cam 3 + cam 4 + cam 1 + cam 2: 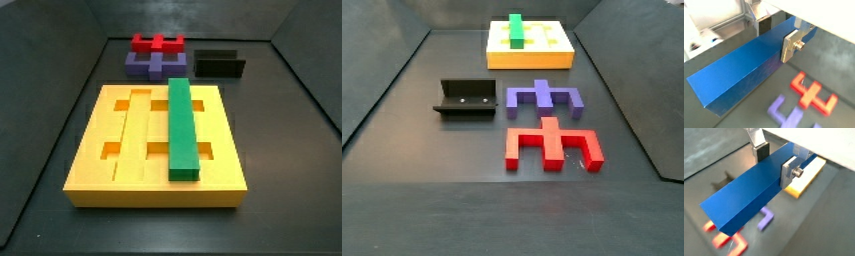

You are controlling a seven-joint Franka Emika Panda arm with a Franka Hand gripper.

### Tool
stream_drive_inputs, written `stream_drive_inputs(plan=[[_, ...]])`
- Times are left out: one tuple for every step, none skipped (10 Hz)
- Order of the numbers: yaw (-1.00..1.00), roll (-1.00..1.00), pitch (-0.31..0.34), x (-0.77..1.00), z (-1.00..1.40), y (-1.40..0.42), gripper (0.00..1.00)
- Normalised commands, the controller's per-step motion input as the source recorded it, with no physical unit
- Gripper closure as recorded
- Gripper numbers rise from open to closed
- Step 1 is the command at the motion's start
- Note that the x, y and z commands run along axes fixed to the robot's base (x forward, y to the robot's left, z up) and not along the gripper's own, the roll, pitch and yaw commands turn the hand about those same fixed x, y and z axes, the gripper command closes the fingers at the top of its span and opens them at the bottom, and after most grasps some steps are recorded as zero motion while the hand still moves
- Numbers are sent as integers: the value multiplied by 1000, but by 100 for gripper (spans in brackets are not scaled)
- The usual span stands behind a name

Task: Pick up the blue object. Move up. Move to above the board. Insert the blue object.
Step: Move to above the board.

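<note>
My gripper (776, 37) is shut on the blue object (744, 70), a long royal-blue bar. One finger plate (789, 47) presses its near side and the dark pad of the other finger sits on the far side. It shows the same way in both wrist views, gripper (776, 164) on bar (747, 198). The bar hangs above the floor, with a corner of the yellow board (807, 178) below it. Neither the gripper nor the blue bar is in either side view. The board (154, 190) (529, 60) has a green bar (182, 125) (516, 30) lying in one groove.
A red block (549, 143) (156, 44) (814, 95) and a purple cross-shaped block (543, 96) (154, 65) (765, 218) lie on the dark floor. The fixture (469, 97) (221, 63) stands beside them. Dark walls enclose the floor.
</note>
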Motion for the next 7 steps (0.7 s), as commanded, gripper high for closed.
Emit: stream_drive_inputs(plan=[[18,21,181,685,150,-1400,100],[12,-7,152,694,157,-1400,100],[15,-2,140,708,160,-1400,100],[12,13,151,720,163,-1400,100],[12,0,169,746,170,-1400,100],[13,2,174,779,181,-1400,100],[12,22,172,811,187,-1400,100]])
